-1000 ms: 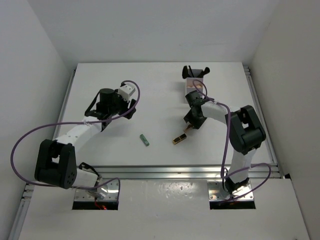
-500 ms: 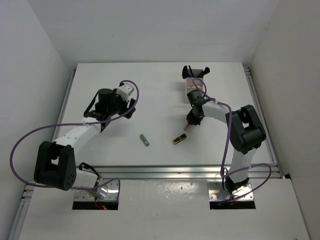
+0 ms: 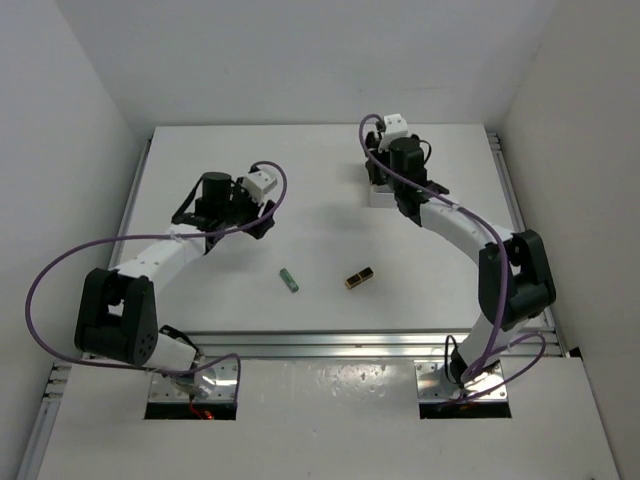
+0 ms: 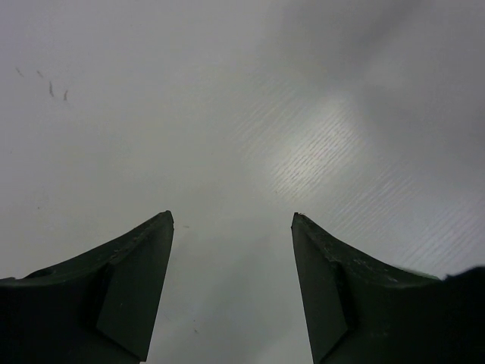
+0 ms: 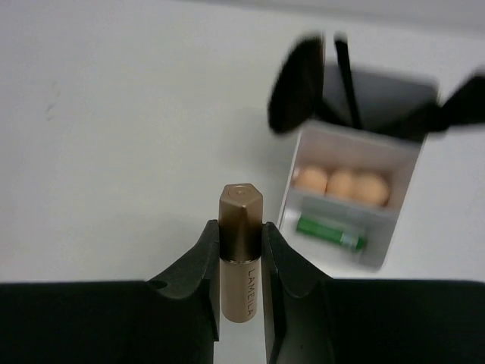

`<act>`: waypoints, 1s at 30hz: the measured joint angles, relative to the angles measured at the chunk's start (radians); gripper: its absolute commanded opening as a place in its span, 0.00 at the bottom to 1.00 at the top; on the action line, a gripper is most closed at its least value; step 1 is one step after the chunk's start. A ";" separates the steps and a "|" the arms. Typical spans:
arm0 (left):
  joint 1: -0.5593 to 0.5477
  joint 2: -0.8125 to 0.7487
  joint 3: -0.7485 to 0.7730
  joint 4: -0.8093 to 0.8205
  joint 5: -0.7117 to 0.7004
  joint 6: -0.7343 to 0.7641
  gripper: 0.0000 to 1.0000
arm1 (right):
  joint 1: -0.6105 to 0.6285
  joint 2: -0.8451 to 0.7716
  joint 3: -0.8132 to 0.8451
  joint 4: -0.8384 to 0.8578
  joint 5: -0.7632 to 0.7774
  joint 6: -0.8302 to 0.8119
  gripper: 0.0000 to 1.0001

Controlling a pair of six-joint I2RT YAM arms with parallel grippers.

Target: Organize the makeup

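Note:
My right gripper (image 5: pixel 241 227) is shut on the rose-gold tube (image 5: pixel 240 203) and holds it upright above the table, just left of the white compartmented box (image 5: pixel 394 227). The box holds three peach sponges (image 5: pixel 341 184), a green tube (image 5: pixel 328 231) and black brushes (image 5: pixel 301 82). In the top view the right gripper (image 3: pixel 382 175) hovers over the box (image 3: pixel 377 197). A second green tube (image 3: pixel 289 281) and the gold-black lipstick (image 3: pixel 360 277) lie on the table near the front. My left gripper (image 3: pixel 258 224) is open and empty over bare table; its fingers (image 4: pixel 144 258) show only the tabletop.
White walls close in the table on three sides. A metal rail (image 3: pixel 360 343) runs along the near edge in front of the arm bases. The left arm's purple cable (image 3: pixel 60 270) loops out to the left.
My right gripper has lifted the rose-gold tube from beside the lipstick and carried it back to the box. The left gripper has shifted slightly.

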 measured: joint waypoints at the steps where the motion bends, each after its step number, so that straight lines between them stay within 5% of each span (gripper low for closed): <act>1: 0.000 0.013 0.016 -0.014 0.011 0.019 0.69 | -0.003 0.006 -0.007 0.074 -0.010 -0.063 0.00; 10: 0.000 0.095 0.127 -0.107 0.080 0.111 0.69 | -0.084 0.242 -0.051 0.538 -0.123 -0.354 0.00; 30: 0.001 0.133 0.139 -0.159 0.103 0.126 0.68 | -0.123 0.352 -0.205 0.861 -0.188 -0.234 0.00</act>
